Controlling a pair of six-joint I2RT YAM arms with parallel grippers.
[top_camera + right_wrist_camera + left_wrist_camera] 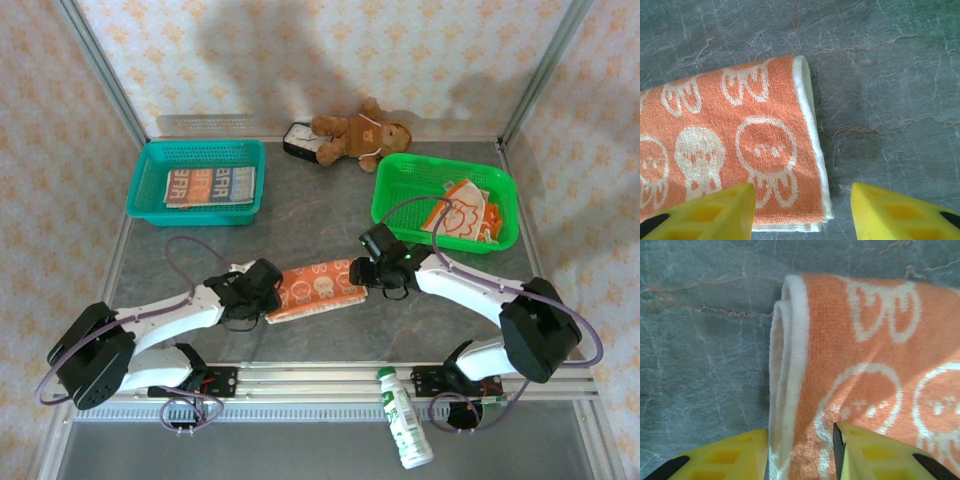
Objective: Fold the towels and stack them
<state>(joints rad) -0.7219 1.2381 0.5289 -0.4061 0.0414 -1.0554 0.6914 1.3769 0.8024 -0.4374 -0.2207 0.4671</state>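
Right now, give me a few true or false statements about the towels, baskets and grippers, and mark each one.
1. A folded towel lies on the table between the left gripper and the right gripper. True.
2. The green basket holds an orange-and-white towel. True.
3. The striped towel is in the green basket. False: it lies in the blue basket.
4. The bear sits in the blue basket. False: it lies on the table at the back.
5. The right gripper is shut. False: it is open, its fingers wide apart over the folded towel's end.
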